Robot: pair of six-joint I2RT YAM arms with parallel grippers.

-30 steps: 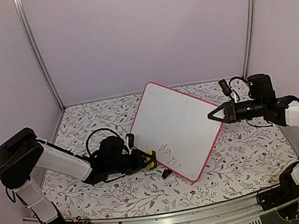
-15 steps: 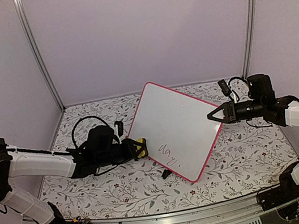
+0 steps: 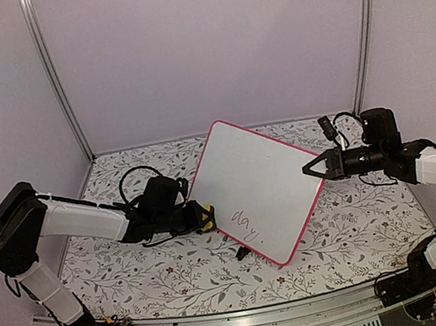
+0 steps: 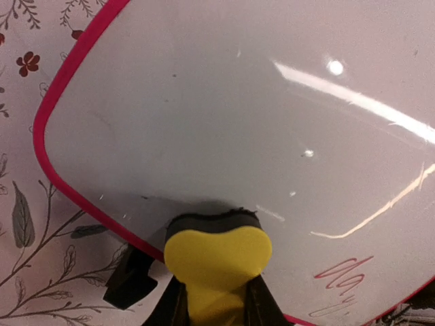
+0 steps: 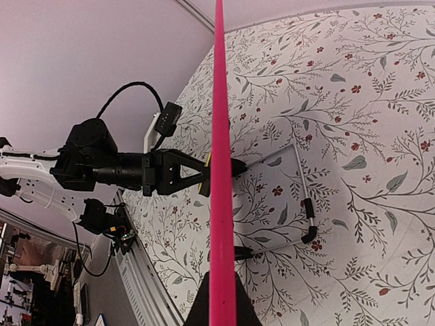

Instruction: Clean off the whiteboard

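The left arm reaches low across the table [image 3: 162,281]. Its left gripper [image 3: 198,216] is closed on a yellow eraser [image 3: 207,213] pressed to the board [image 3: 254,178] near its lower left edge. The right gripper [image 3: 313,168] pinches the board's right edge; the board stands tilted mid-table. The left wrist view shows the eraser's dark pad on the white face, with red writing [image 4: 343,275] to its right and a black foot [image 4: 129,282] beside it. The right wrist view shows the board edge-on, with a thin metal rod [image 5: 306,204] on the side away from the left arm.
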